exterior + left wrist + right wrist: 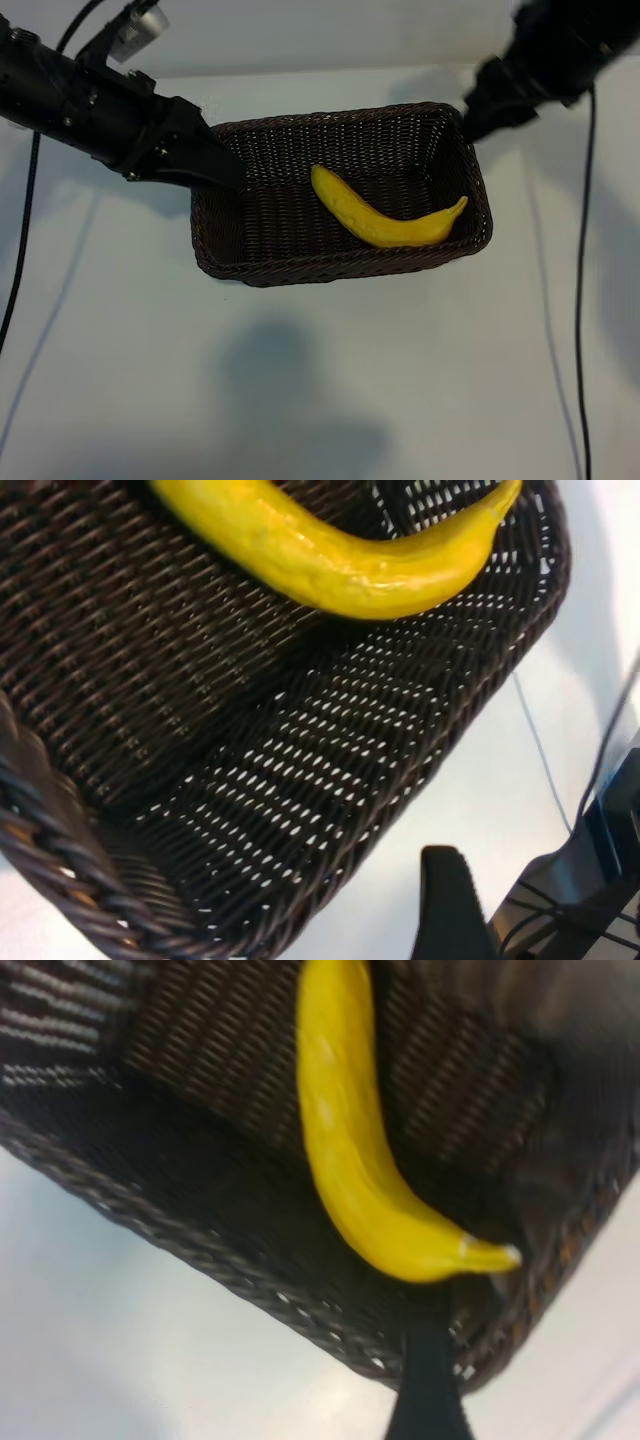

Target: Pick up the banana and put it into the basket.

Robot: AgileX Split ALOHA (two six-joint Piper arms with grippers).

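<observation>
Left claw at the left end of the basket, fingertip over the braided rim; jaws apart to judge by the one dark finger beside the weave in the left wrist view, though whether that rim sits pinched between them cannot be told. Nothing else carried there.

Banana lying inside the basket, right of centre, curved along the woven floor with its pale stem tip up against the right wall, touched by neither claw. Task, by the look of it, essentially done.

Right claw at the basket's far right corner, jaws part open and most likely pinching the rim, clear of the fruit.

Risks from here, as a judgement: if the left claw does hold the rim, a careless pull away could tip or slide the light basket across the bench and roll the banana toward the shallow sloping side. On the right, a sudden pull on the braided rim could jolt the basket.
</observation>
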